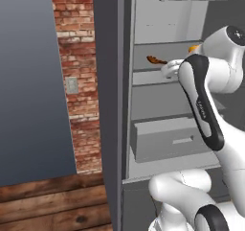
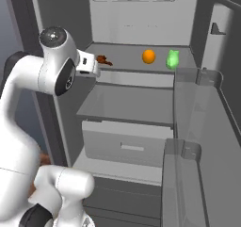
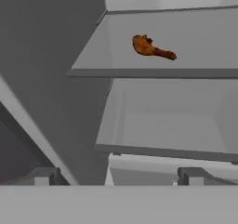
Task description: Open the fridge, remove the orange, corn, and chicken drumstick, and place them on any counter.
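Your fridge (image 2: 61,14) already stands open, and all three items sit on its upper shelf (image 2: 136,66). Taking the chicken drumstick (image 3: 151,48) as your reference: the orange (image 2: 148,56) lies well to its right on the same shelf, and the corn (image 2: 172,60) sits just beyond the orange, nearest the door side.

Your gripper (image 3: 116,175) is spread to its widest and holds nothing; the two dark fingertips (image 3: 42,175) rise at the bottom of the hand view with only fridge interior between them.

The relation that matters: in the hand view the drumstick lies ahead of and above the jaws, slightly toward the right fingertip, on the shelf one level higher than where the hand is now pointing. Its long axis runs across the view, bulbous end left, thin tail trailing right and a little down. From the right base view the wrist is just beside the drumstick's left, at the shelf's front edge.

You will likely need to lift and push forward, then straddle it across the narrow way, near the thick end. Nothing has reached the tabletop yet.
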Controlling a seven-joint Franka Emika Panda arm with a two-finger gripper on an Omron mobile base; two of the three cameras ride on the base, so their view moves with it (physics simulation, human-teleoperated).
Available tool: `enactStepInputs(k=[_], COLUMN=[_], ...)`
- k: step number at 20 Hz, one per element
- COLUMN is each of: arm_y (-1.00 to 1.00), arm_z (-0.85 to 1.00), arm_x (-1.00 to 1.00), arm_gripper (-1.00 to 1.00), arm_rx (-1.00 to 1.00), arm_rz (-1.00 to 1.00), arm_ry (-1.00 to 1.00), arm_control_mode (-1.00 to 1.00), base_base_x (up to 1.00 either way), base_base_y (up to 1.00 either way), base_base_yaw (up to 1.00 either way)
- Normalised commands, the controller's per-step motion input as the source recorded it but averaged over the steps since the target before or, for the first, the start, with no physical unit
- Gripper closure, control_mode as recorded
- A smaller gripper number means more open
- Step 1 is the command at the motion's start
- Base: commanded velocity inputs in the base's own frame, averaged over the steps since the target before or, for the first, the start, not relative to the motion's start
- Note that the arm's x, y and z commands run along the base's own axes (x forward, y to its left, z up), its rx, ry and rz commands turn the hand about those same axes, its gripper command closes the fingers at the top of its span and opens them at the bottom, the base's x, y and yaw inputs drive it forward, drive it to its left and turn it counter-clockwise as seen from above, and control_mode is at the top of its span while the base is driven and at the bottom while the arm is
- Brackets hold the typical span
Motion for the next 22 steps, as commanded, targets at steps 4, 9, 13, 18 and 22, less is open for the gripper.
enactStepInputs(k=[4, 9, 13, 18, 22], arm_y=[0.00, 0.00, -0.05, -0.37, -0.24], arm_z=[0.22, 0.09, -0.03, -0.12, -0.15], arm_x=[0.42, 0.61, 0.76, 0.67, 0.51], arm_gripper=[-1.00, -1.00, -1.00, -1.00, -1.00], arm_rx=[0.00, 0.00, -0.02, -0.10, -0.08], arm_rz=[0.09, 0.05, 0.00, 0.00, 0.03], arm_ry=[0.00, 0.02, 0.01, 0.00, 0.00], arm_control_mode=[-1.00, -1.00, -1.00, -1.00, -1.00], base_base_x=[0.00, 0.00, 0.00, 0.00, 0.00], base_base_y=[0.00, 0.00, 0.00, 0.00, 0.00], base_base_yaw=[0.00, 0.00, 0.00, 0.00, 0.00])
